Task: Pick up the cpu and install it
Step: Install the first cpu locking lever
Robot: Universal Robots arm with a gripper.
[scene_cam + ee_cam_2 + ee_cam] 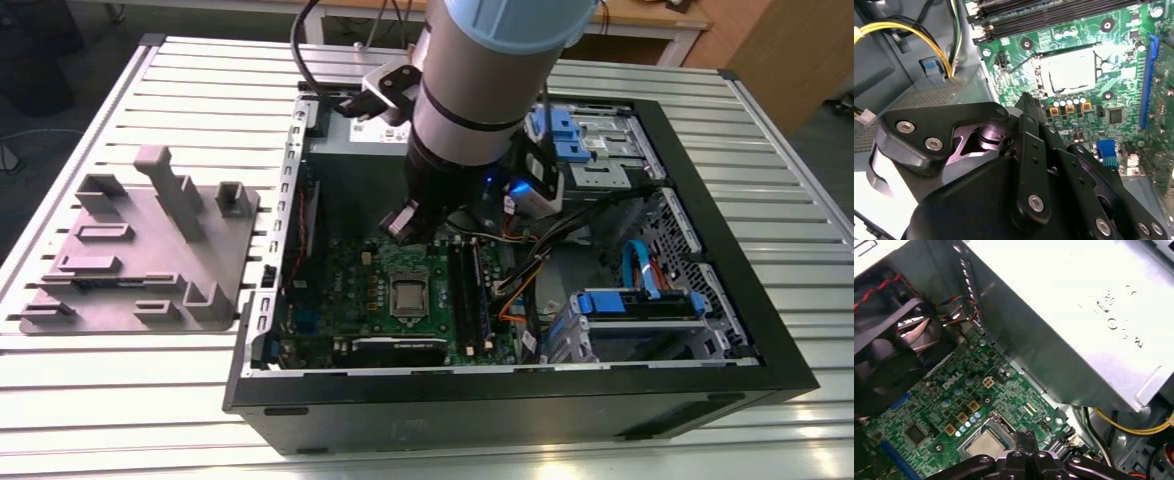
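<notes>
One slatted table (200, 90), cpu (406, 295) on motherboard (344, 268)

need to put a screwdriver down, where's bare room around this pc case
Bare slatted table on the exterior view's left around the grey fixture, and a strip right of the case. Crowded inside: arm, cables, motherboard.

The small square cpu (1071, 70) has a smooth silvery-grey metal top, the green motherboard (1124, 45) looks glossy, the black computer case (534, 410) matt, the ribbed table (200, 80) pale bare metal.
</notes>
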